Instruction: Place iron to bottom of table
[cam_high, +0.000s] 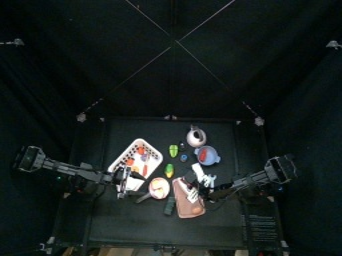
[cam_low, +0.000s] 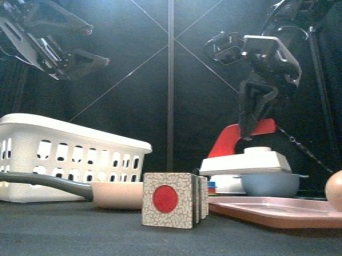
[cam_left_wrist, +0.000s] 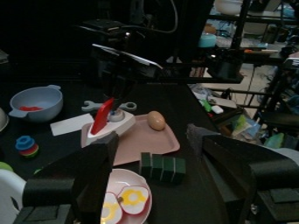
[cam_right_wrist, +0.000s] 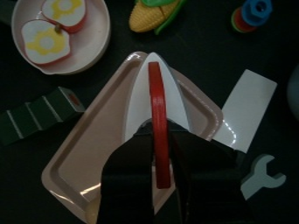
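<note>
The iron (cam_right_wrist: 153, 92) has a red handle and a whitish wedge body. My right gripper (cam_right_wrist: 158, 164) is shut on the red handle and holds the iron over the pink tray (cam_right_wrist: 82, 162). In the front view the iron (cam_low: 249, 157) hangs tilted under the right gripper (cam_low: 257, 122), slightly raised. The left wrist view shows the iron (cam_left_wrist: 105, 124) at the tray's edge. In the top view it (cam_high: 199, 188) is near the black table's (cam_high: 147, 130) front right. My left gripper (cam_left_wrist: 163, 179) is open and empty, at the table's left (cam_high: 122, 186).
A pan with a halved apple (cam_right_wrist: 52, 31), a corn cob (cam_right_wrist: 158, 13), a white card (cam_right_wrist: 251, 101), a white wrench (cam_right_wrist: 264, 179) and a dark green box (cam_right_wrist: 35, 115) surround the tray. An egg (cam_left_wrist: 155, 120) lies on it. A white basket (cam_low: 67, 150) and blue bowl (cam_low: 271, 184) stand nearby.
</note>
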